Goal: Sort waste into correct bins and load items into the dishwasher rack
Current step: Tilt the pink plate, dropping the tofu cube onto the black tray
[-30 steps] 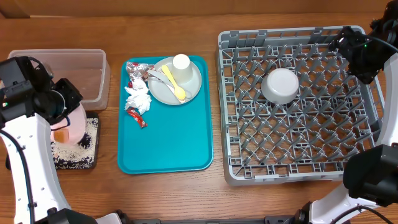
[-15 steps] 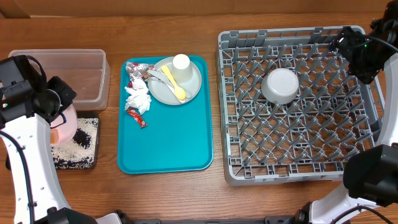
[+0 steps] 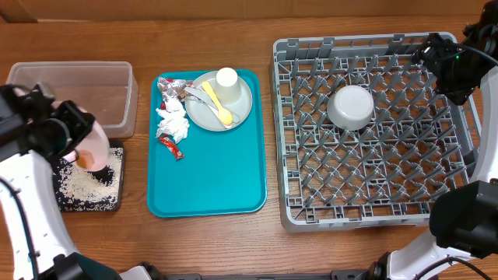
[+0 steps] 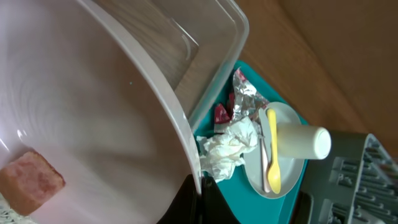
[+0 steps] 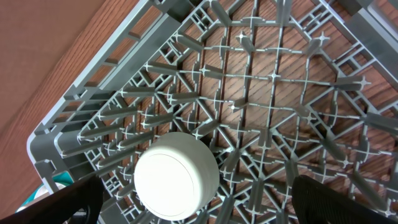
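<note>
My left gripper (image 3: 75, 138) (image 4: 199, 190) is shut on the rim of the pale pinkish-white plate (image 3: 93, 142) (image 4: 81, 124). It holds the plate tilted over the black tray (image 3: 117, 204), where white rice grains (image 3: 82, 187) lie. The orange food cube (image 3: 87, 159) (image 4: 31, 180) clings to the plate. On the teal tray (image 3: 218, 183) the grey-green plate (image 3: 237, 109) carries the white cup (image 3: 226, 79), yellow spoon (image 3: 218, 105) and white fork (image 3: 196, 94). Beside it lie the foil wrapper (image 3: 167, 89), napkin (image 3: 173, 123) and red packet (image 3: 171, 146). My right gripper (image 3: 447, 62) (image 5: 199, 208) hangs open above the rack (image 3: 373, 194), near the upturned white bowl (image 3: 352, 106) (image 5: 176, 176).
The clear tub (image 3: 78, 74) stands behind the black tray at the far left, close to my left arm. The rack's upright pegs (image 5: 267, 93) fill the right half of the table. Bare wood shows between the teal tray and the rack.
My left gripper has swung the plate and tipped it more steeply, and more rice now lies bare on the black tray. The right arm has not moved.
</note>
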Action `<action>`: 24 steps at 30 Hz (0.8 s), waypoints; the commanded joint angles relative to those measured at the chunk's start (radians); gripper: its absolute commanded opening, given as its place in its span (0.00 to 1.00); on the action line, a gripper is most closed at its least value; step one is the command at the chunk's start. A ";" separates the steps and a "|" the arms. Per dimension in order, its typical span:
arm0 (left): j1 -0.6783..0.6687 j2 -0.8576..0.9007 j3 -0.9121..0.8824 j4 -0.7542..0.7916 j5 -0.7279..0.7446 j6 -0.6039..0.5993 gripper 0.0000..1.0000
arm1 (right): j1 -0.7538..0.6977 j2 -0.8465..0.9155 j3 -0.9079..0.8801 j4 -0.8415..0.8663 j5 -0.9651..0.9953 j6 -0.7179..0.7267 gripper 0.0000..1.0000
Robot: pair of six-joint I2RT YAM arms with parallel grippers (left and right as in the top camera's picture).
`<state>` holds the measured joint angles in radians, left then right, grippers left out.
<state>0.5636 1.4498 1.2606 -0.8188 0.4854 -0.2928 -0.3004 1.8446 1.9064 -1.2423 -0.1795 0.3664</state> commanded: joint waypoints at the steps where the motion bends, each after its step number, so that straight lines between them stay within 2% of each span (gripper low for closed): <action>1: 0.091 0.002 -0.002 -0.021 0.189 0.112 0.04 | -0.002 -0.019 0.018 0.005 -0.001 0.008 1.00; 6: 0.173 0.002 -0.002 -0.071 0.318 0.149 0.04 | -0.002 -0.019 0.018 0.005 -0.001 0.008 1.00; 10: 0.188 0.002 -0.013 -0.084 0.400 0.246 0.04 | -0.002 -0.019 0.018 0.005 -0.001 0.008 1.00; 17: 0.191 0.002 -0.113 0.005 0.562 0.259 0.04 | -0.002 -0.019 0.018 0.005 -0.001 0.008 1.00; 24: 0.191 0.002 -0.145 0.008 0.525 0.248 0.04 | -0.002 -0.019 0.018 0.005 -0.001 0.008 1.00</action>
<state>0.7483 1.4517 1.1168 -0.8165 0.9699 -0.0708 -0.3004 1.8446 1.9064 -1.2423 -0.1799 0.3664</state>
